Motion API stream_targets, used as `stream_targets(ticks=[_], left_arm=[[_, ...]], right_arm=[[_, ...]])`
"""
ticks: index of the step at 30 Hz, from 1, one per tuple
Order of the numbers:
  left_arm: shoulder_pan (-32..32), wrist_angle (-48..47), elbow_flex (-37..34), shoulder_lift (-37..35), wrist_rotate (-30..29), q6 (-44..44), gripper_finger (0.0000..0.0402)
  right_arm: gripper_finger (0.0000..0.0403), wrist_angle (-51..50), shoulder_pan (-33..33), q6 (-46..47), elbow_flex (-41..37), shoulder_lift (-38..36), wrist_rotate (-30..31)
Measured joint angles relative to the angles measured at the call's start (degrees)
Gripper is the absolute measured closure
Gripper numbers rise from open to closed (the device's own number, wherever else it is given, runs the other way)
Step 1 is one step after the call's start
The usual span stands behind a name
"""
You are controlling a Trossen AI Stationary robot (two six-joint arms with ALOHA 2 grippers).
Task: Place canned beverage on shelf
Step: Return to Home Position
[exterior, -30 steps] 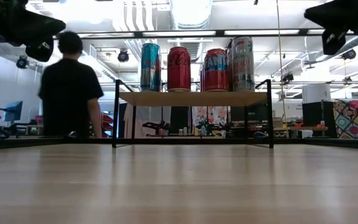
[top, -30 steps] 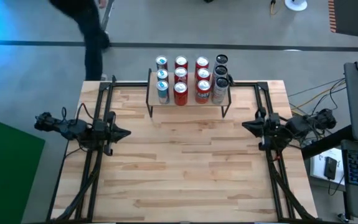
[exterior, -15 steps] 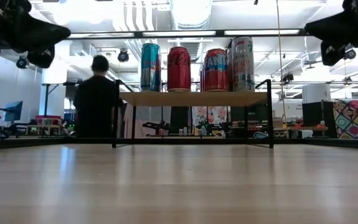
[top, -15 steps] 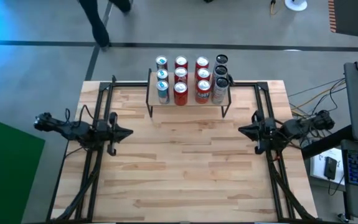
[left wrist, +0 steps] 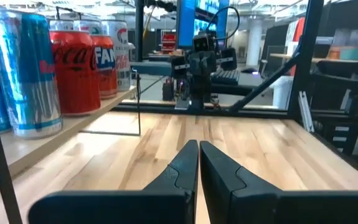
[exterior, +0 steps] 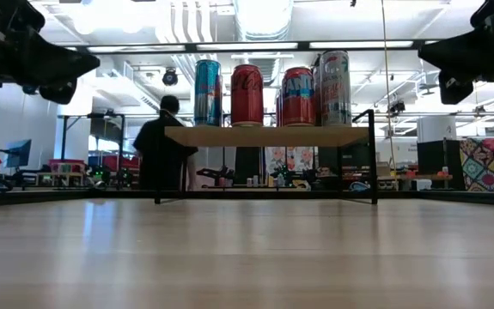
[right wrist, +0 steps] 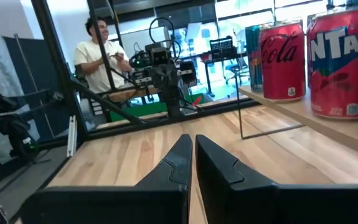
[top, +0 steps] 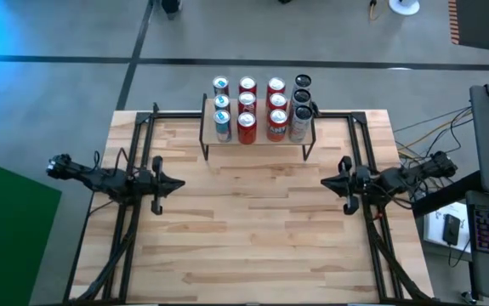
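Desk [top: 253, 238] fills the high view, and the shelf [top: 259, 146] sits top centre, packed with cans [top: 247, 106] in four rows. Left gripper [top: 179, 184] mid-left and right gripper [top: 325, 183] mid-right are both clenched on nothing. Looks like the go-home step, so next is just parking both arms clear of the shelf.

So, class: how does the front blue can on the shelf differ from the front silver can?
The blue can is blue and stands at the shelf's left-arm end. The silver can is silver-grey and stands at the right-arm end. The silver can rises higher than the blue can. Both stand upright in the front row.
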Motion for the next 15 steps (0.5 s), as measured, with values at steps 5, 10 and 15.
stream_targets(ticks=[5, 10, 15], left_arm=[[0.0, -1.64, 0.0, 0.0, 0.0, -0.38, 0.0401], [0.0, -0.55, -0.28, 0.0, -1.65, 1.58, 0.0402], [0.01, -2.3, 0.55, -0.38, -3.59, 2.09, 0.0401]], right_arm=[[0.039, 0.16, -0.01, -0.17, -0.87, 0.01, 0.0], [0.039, 0.22, 0.0, -2.76, -0.87, 0.0, 0.13], [0.0393, 0.36, -0.01, -3.31, -0.87, -0.37, -3.41]])
